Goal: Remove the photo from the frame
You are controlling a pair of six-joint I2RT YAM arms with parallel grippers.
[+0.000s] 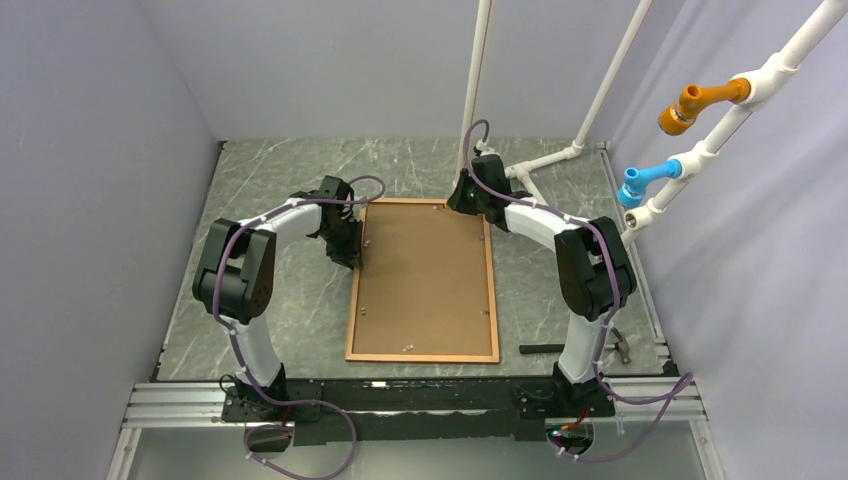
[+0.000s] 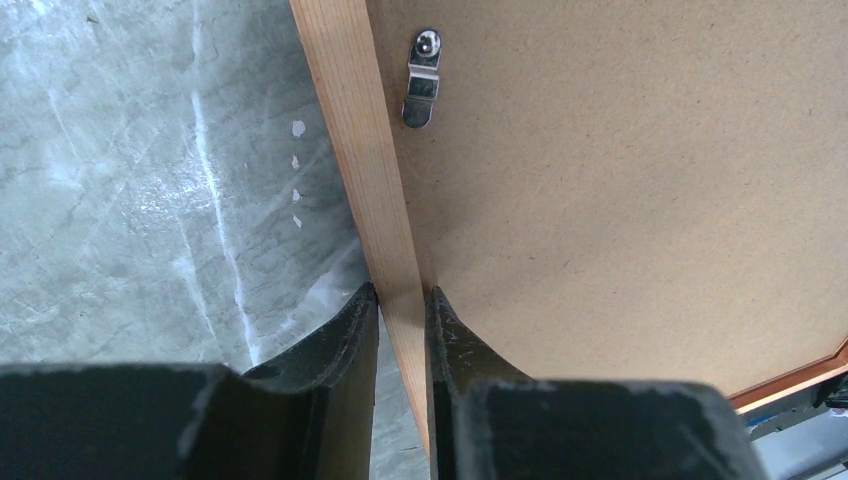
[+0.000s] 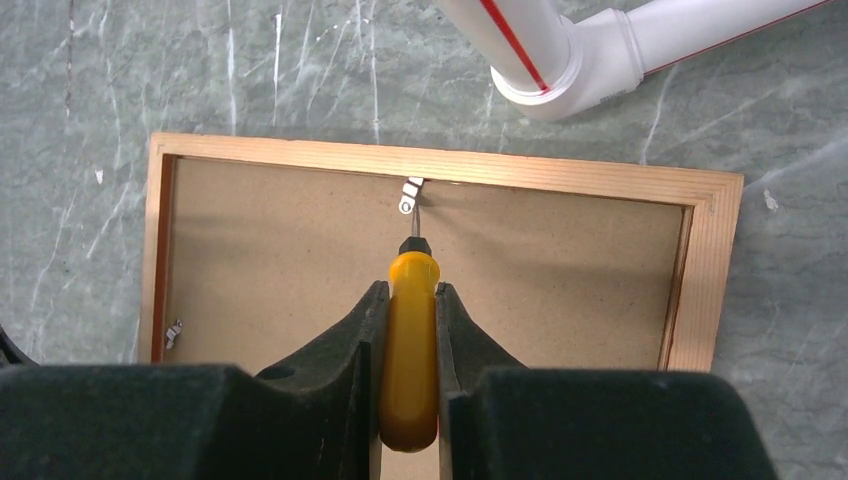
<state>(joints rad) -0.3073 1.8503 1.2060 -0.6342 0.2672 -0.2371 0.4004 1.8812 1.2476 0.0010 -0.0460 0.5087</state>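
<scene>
The frame [image 1: 352, 300] lies face down in the middle of the table. The photo's plain brown board back [image 1: 425, 275] fills it, and the printed side is hidden. My left gripper [image 1: 355, 262] is shut on the frame's left rail [image 2: 350, 120], one finger on either side; a metal clip [image 2: 422, 80] sits just ahead on the board [image 2: 620, 200]. My right gripper [image 1: 465, 203] is at the frame's far edge, shut on a yellow-handled screwdriver [image 3: 410, 330]. The screwdriver's tip touches a metal clip [image 3: 410, 193] at the far rail [image 3: 560, 172].
White PVC pipes [image 1: 475, 80] rise behind the frame, with a pipe joint [image 3: 560, 60] close beyond its far rail. Orange [image 1: 690, 103] and blue [image 1: 640, 182] fittings stick out at the right. A small hammer [image 1: 620, 345] with a black handle lies at the near right.
</scene>
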